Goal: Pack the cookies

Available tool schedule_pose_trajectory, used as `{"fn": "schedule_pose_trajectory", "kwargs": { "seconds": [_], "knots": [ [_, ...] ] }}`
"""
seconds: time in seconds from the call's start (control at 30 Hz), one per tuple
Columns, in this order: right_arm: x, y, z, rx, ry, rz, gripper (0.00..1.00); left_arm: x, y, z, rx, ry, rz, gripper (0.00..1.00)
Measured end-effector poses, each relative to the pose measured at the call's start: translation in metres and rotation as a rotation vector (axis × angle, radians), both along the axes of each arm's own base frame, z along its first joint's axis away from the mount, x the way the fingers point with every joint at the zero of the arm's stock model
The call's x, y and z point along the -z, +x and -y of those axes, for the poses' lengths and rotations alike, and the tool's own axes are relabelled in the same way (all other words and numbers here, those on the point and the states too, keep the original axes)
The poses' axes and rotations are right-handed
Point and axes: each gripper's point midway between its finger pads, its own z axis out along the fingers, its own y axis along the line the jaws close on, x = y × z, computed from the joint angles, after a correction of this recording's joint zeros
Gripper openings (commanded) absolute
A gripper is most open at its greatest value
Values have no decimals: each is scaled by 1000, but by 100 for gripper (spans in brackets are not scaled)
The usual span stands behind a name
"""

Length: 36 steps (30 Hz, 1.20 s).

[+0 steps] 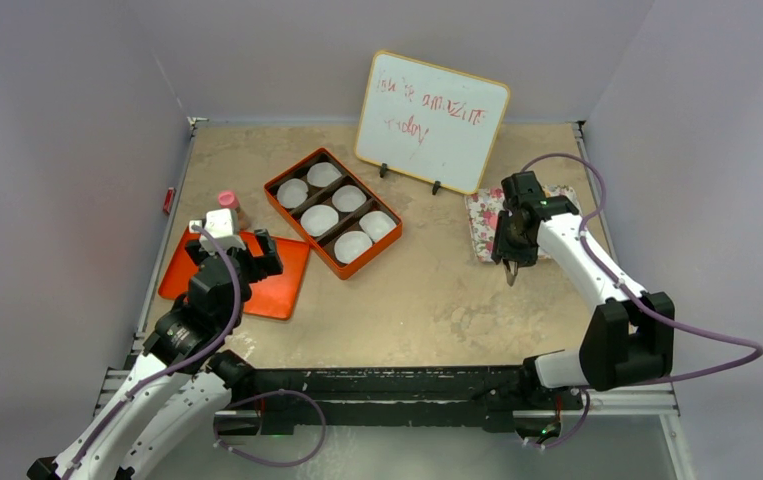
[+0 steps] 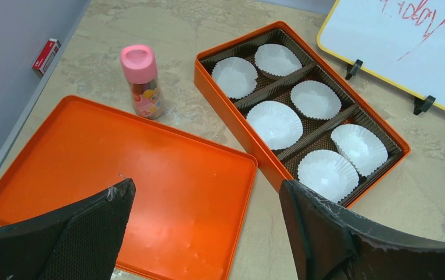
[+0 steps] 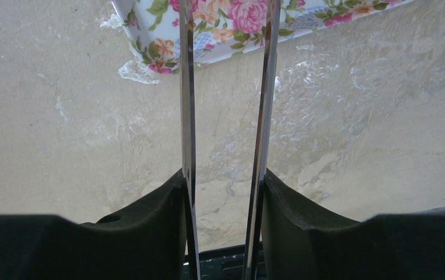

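While left gripper (image 2: 205,186) gapes, right gripper (image 3: 224,175) clasps tongs (image 3: 186,87)

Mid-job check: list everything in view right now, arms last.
box: one, orange, table centre
paper cups: six, white, inside the box
lid: one, orange, left of the box
bottle: one, pink cap, behind the lid
whiteboard: one, red writing, back centre
floral tray: one, right side
small red item: one, by left wall
cookies: none visible
tongs: one pair, metal, gripped on the right
left gripper: open, over the lid
right gripper: shut on tongs, near floral tray
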Motion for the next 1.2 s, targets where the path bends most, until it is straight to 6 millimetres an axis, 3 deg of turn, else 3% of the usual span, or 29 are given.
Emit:
{"fn": "schedule_pose_trajectory", "kwargs": {
  "seconds": [0.53, 1.2],
  "knots": [
    [11, 5, -3, -4, 14, -30, 46, 0, 0, 1, 7, -1, -2, 93],
    [4, 9, -2, -14, 11, -19, 13, 0, 0, 1, 7, -1, -2, 92]
  ]
}}
